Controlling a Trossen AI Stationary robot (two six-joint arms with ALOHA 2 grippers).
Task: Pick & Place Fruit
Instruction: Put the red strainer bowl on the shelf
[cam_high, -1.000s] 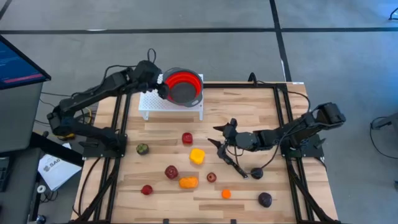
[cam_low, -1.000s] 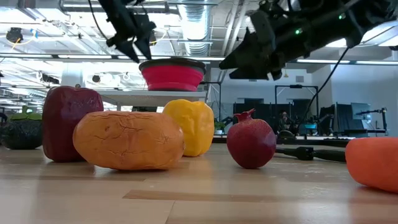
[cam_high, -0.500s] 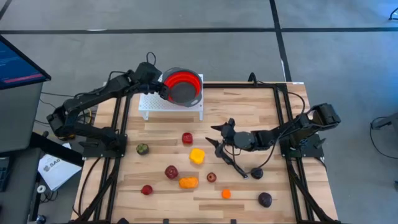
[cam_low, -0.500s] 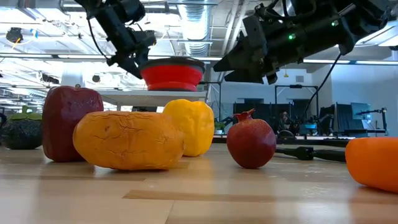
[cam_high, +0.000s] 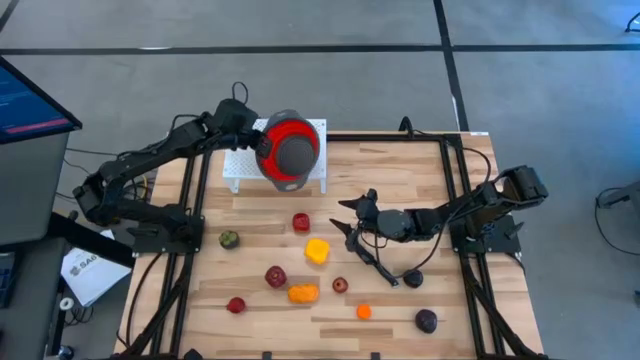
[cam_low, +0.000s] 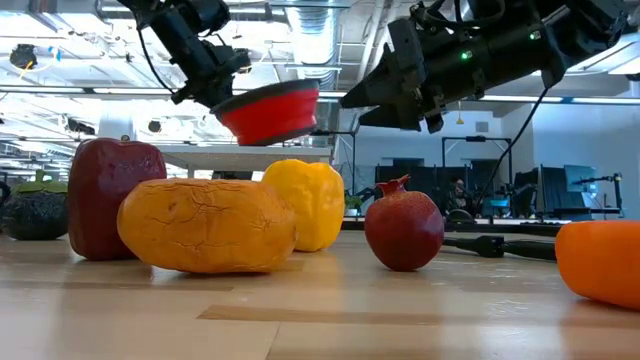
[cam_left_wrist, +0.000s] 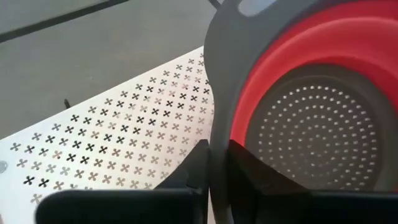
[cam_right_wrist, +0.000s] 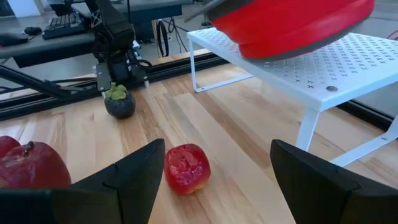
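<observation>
Low view: round orange toy fruit (cam_low: 603, 262) cut off by the right edge; dark green toy fruit (cam_low: 33, 208) partly hidden behind the dark red toy fruit (cam_low: 112, 195); left wrist view: red collapsible colander with grey rim (cam_left_wrist: 311, 106) cropped at two edges.

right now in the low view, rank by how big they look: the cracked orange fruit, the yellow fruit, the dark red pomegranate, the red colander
1. cracked orange fruit
2. yellow fruit
3. dark red pomegranate and red colander look about alike.
The colander sits farther back, tilted in the left gripper, so it is likely bigger than it looks.
</observation>
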